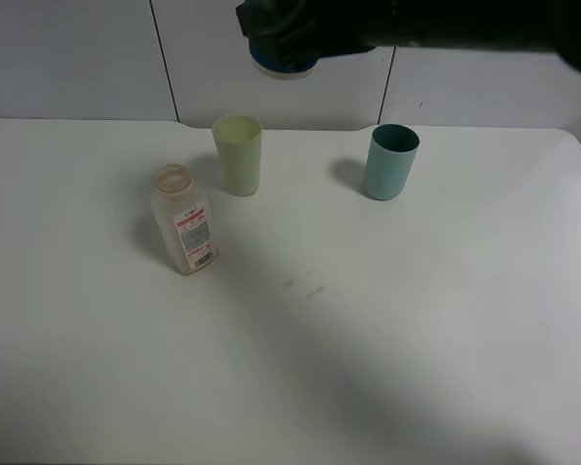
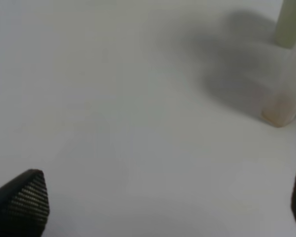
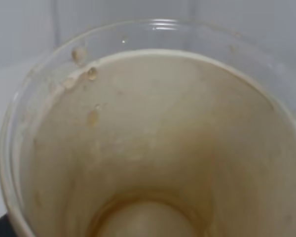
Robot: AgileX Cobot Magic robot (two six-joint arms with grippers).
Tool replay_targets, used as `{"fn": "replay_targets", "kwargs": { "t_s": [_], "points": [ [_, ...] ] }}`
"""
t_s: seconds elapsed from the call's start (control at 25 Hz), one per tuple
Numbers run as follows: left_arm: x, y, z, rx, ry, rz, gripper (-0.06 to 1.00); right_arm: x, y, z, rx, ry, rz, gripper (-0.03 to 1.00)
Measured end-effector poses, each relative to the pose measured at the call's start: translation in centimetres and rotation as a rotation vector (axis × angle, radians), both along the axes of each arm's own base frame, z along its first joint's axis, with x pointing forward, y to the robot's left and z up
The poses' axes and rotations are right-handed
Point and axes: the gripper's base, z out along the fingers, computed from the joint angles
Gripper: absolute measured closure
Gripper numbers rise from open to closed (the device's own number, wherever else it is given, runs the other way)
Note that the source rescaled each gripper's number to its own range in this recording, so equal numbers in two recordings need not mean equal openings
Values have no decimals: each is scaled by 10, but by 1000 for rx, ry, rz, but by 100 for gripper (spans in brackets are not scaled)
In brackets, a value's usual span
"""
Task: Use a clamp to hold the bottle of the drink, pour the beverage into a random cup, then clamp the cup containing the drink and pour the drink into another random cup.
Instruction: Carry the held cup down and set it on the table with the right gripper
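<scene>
The bottle (image 1: 184, 221) stands open-necked at the left of the table, looking almost empty; its base (image 2: 281, 106) shows a faint brown tint. High at the back, my right gripper (image 1: 289, 37) is shut on the blue-banded clear cup (image 1: 283, 60), above and behind the pale green cup. The right wrist view looks straight into that cup (image 3: 153, 148): a brown film, a few droplets and a thin brown ring at the bottom are all that shows of the beverage. The teal cup (image 1: 391, 162) stands upright at the back right. My left gripper (image 2: 167, 202) hangs open over bare table, short of the bottle.
A pale yellow-green cup (image 1: 238, 154) stands upright just behind the bottle, also in the left wrist view (image 2: 292, 22). A few small brown spots (image 1: 305, 287) mark the white table (image 1: 397, 339) near its middle. A white wall runs behind the table.
</scene>
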Motion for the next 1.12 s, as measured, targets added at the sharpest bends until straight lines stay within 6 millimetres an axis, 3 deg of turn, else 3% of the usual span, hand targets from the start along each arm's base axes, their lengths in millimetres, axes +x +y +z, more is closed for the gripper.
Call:
{"fn": "replay_targets", "kwargs": {
  "t_s": [0.16, 0.64, 1.12],
  "points": [
    [0, 0, 0, 0, 0, 0, -6, -19, 8, -33, 92, -35, 52, 96],
    [0, 0, 0, 0, 0, 0, -6, -47, -23, -111, 80, 36, 2, 96],
    [0, 0, 0, 0, 0, 0, -6, -47, -41, -137, 62, 79, -146, 96]
  ]
}}
